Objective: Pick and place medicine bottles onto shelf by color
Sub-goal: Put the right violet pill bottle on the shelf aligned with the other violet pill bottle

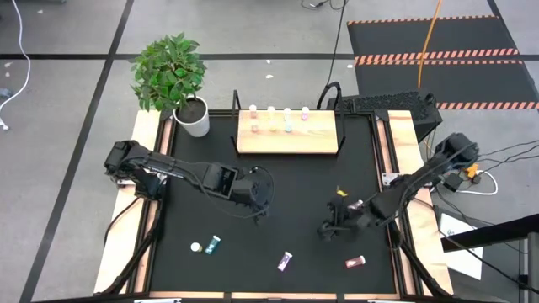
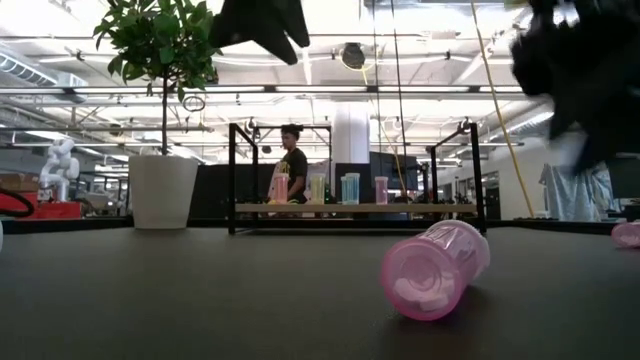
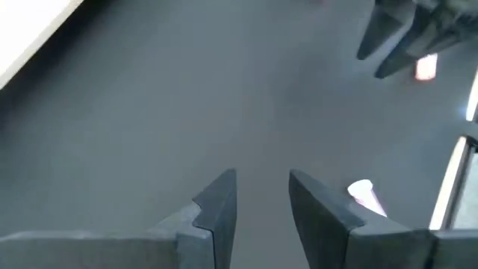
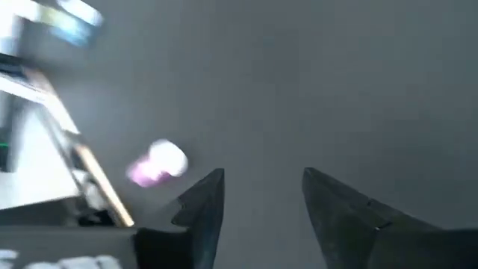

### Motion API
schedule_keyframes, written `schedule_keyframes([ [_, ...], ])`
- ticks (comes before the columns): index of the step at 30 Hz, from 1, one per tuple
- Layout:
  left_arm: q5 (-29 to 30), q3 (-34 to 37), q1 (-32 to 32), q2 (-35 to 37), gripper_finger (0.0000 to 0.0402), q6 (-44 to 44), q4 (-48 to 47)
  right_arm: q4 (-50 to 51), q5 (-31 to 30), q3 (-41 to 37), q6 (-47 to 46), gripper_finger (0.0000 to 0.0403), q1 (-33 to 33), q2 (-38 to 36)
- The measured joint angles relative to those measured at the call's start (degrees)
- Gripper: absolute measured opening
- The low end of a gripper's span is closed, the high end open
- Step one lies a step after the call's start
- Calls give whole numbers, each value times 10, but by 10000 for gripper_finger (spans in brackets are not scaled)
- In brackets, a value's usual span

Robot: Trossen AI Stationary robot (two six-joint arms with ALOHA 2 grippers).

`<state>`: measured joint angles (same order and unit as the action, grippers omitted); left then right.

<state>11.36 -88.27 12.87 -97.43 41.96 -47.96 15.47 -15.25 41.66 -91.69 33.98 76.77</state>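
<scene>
Bottles (image 1: 285, 261) lie (on their sides) apart from both empty jaws.

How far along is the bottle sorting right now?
Done: four bottles stand on the shelf. In hand: nothing; the left gripper and right gripper both hang open and empty over the mat. Left: teal, purple and pink bottles lying down.

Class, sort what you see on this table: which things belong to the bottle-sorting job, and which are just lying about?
Belongs to the job:
- shelf
- four bottles standing on it
- teal bottle, purple bottle and pink bottle, lying on the mat
- left tool, right tool

Just lying about:
- potted plant
- keyboard
</scene>
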Motion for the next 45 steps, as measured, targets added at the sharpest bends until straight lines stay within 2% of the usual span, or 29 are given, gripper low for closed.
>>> schedule_keyframes([
  [3, -37, 0, -16, 0, 122, -24, -1, 29, 52, 8, -65, 162, 2, 36],
  [8, -83, 0, -21, 0, 122, -52, -10, 108, 78, 19, -176, 159, 11, 43],
  [16, -84, 0, 21, 0, 122, -103, -20, 294, 75, 19, -376, 181, -5, 9],
  [22, -84, 0, 34, 0, 122, -164, -20, 354, 76, 19, -382, 216, -69, 4],
  [26, -84, 0, 36, 0, 122, -169, -20, 381, 81, 19, -381, 237, -115, 4],
  [29, -84, 0, 40, 0, 122, -169, -21, 383, 107, 19, -381, 243, -136, 4],
  [33, -84, 0, 53, 0, 122, -172, -40, 386, 140, 19, -382, 241, -141, 5],
  [40, -66, 0, 68, 0, 122, -197, -51, 395, 141, -13, -387, 226, -161, 5],
  [45, -63, 0, 67, 0, 122, -220, -62, 314, 156, -61, -391, 211, -175, 3],
])
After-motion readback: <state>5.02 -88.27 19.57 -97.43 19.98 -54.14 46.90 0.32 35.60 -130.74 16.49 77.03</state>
